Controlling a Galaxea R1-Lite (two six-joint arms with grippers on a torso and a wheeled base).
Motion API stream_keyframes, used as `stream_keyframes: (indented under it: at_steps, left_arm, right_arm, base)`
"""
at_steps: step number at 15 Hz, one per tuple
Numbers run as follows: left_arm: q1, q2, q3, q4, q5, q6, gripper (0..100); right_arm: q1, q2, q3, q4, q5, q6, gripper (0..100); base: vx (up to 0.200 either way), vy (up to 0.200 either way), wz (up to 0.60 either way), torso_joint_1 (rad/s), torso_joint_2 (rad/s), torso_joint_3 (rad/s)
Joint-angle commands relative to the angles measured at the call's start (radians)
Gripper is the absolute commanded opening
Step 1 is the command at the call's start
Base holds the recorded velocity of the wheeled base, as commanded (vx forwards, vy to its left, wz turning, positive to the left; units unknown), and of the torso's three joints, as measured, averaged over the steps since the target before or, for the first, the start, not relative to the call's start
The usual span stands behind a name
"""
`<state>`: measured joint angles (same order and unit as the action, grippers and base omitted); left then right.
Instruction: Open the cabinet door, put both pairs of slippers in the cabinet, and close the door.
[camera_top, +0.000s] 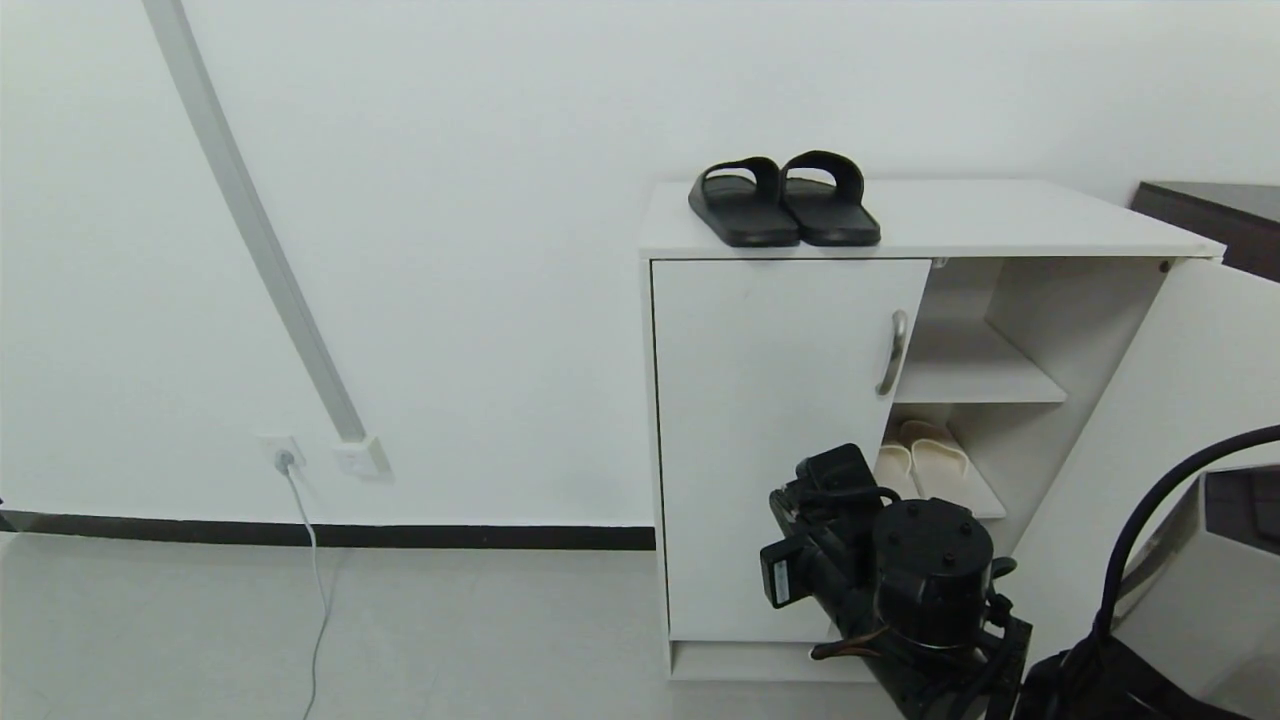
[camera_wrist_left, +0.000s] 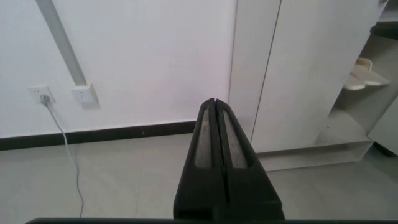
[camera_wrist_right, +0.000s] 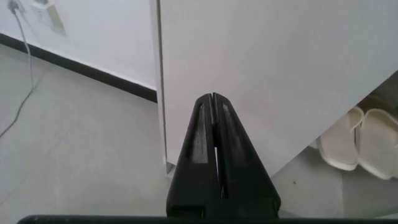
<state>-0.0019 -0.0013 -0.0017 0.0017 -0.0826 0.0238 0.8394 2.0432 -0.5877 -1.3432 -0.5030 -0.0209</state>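
left gripper (camera_wrist_left: 214, 102): black fingers pressed together, empty | right gripper (camera_wrist_right: 212, 98): fingers together, empty, facing closed left door (camera_top: 770, 440) | white wooden cabinet (camera_top: 1000, 215): right door (camera_top: 1150, 420) swung open | cream pair of slippers (camera_top: 920, 465): on lower inside shelf | black pair of slippers (camera_top: 783, 203): on cabinet top

White cabinet (camera_top: 1000, 215) against white wall. Pair of black slippers (camera_top: 785, 205) side by side on cabinet top, near left front edge. Left door (camera_top: 770, 440) closed, silver handle (camera_top: 893, 352) at its right edge. Right door (camera_top: 1150, 420) swung wide open. Inside: bare upper shelf (camera_top: 980, 375); pair of cream slippers (camera_top: 925, 462) on lower shelf. Black robot arm (camera_top: 900, 570) low in front of closed door. Wall socket (camera_top: 283, 455) far left, grey cable (camera_top: 318, 590) trailing to floor.
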Motion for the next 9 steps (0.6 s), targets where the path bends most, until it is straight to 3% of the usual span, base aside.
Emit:
stream_keyframes:
  at_steps: [1, 9]
  left_arm:
    - [0.0, 0.001, 0.0, 0.0, 0.0, 0.001, 0]
    - [0.0, 0.001, 0.0, 0.0, 0.0, 0.001, 0]
  right_arm:
    - [0.0, -0.001, 0.0, -0.001, 0.0, -0.001, 0]
    - [-0.005, -0.001, 0.002, -0.011, 0.0, 0.001, 0]
  base:
    - [0.0, 0.0, 0.0, 0.139, -0.47, -0.339]
    - [0.0, 0.0, 0.0, 0.166, -0.48, -0.32]
